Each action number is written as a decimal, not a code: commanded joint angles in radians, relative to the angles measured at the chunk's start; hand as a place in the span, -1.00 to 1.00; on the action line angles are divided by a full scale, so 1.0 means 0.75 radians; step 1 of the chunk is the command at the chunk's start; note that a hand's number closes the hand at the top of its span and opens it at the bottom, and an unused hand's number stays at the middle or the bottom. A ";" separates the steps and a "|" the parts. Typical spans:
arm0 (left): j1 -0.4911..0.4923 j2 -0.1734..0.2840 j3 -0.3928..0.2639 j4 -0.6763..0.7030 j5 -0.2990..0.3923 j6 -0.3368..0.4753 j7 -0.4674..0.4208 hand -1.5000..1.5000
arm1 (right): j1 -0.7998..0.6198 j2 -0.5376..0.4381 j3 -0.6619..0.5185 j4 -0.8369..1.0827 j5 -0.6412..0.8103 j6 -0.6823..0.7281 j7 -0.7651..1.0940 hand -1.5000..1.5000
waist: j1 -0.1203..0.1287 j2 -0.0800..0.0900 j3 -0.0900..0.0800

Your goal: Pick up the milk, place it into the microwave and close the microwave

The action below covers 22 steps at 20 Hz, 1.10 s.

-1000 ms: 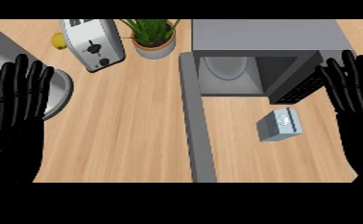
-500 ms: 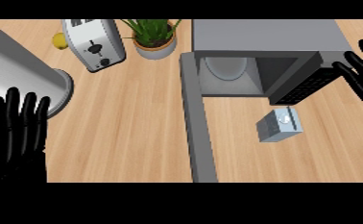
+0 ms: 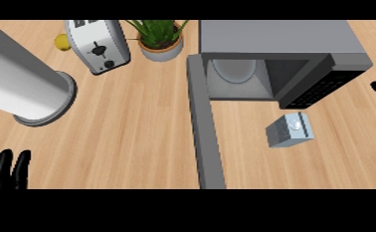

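Left hand (image 3: 15, 169) shows only as black fingertips at the lower left edge, pointing up, straight and side by side, touching nothing, so released. Right hand (image 3: 373, 85) is just a dark sliver at the right edge, level w/ the microwave's front; can't tell if its fingers are straight or curled. Milk (image 3: 290, 130), a small grey carton, sits on the wooden worktop (image 3: 132, 126) in front of the microwave (image 3: 279, 42), just below its control panel, apart from both hands. Microwave door (image 3: 206, 126) is swung fully open, running down the view's middle from the cavity's left side; a pale plate (image 3: 234, 70) shows inside. Toaster (image 3: 97, 44) and potted plant (image 3: 160, 39) stand upper left, w/ a yellow item (image 3: 62, 42) behind the toaster. A big grey cylinder (image 3: 29, 89) rises at far left.
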 commanded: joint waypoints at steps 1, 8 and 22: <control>0.218 0.005 -0.110 -0.038 -0.033 -0.025 -0.137 -1.00 | 0.050 0.034 -0.030 0.026 0.081 0.070 -0.059 -1.00 | 0.006 0.000 0.000; 0.443 0.047 -0.073 -0.010 0.099 -0.130 -0.371 -1.00 | -0.036 0.152 0.166 0.042 0.349 -0.012 -0.051 -1.00 | 0.025 0.001 -0.001; 0.687 0.113 0.078 0.043 0.245 -0.299 -0.650 -1.00 | -0.067 0.269 0.247 0.458 0.811 0.084 -0.447 -1.00 | 0.022 0.003 0.001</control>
